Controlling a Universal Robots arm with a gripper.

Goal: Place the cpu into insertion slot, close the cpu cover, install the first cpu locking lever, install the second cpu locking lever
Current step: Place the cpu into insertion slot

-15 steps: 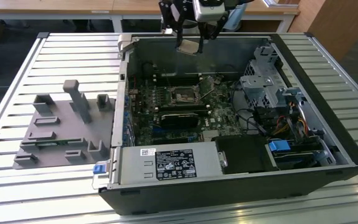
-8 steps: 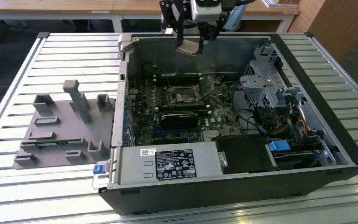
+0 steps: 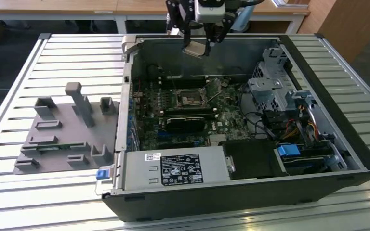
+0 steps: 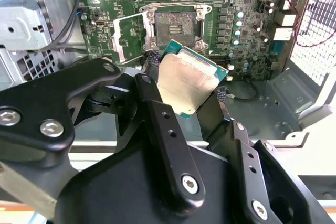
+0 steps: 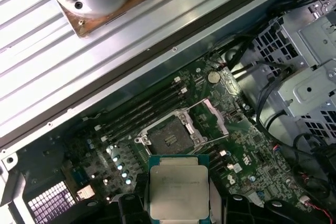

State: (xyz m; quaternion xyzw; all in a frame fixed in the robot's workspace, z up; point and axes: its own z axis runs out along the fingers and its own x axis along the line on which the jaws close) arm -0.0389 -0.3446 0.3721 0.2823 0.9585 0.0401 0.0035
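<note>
My gripper (image 3: 196, 47) hangs above the far wall of the open computer case, shut on the cpu (image 3: 194, 50). In both wrist views the cpu (image 4: 190, 77) (image 5: 178, 187) is a silver square with a green rim, clamped by its edges between the black fingers (image 4: 149, 90). It is held tilted, well above the board. The insertion slot (image 3: 190, 97) (image 4: 175, 23) (image 5: 169, 136) lies bare on the green board, its dark centre showing. The cpu cover (image 5: 214, 115) (image 4: 128, 38) stands swung open beside the slot.
A grey white-labelled metal box (image 3: 172, 168) fills the case's near corner. A long black block (image 3: 185, 120) sits just nearer than the slot. A drive cage with cables (image 3: 278, 94) is on the exterior view's right. A grey fixture plate (image 3: 63, 132) lies on the slatted table.
</note>
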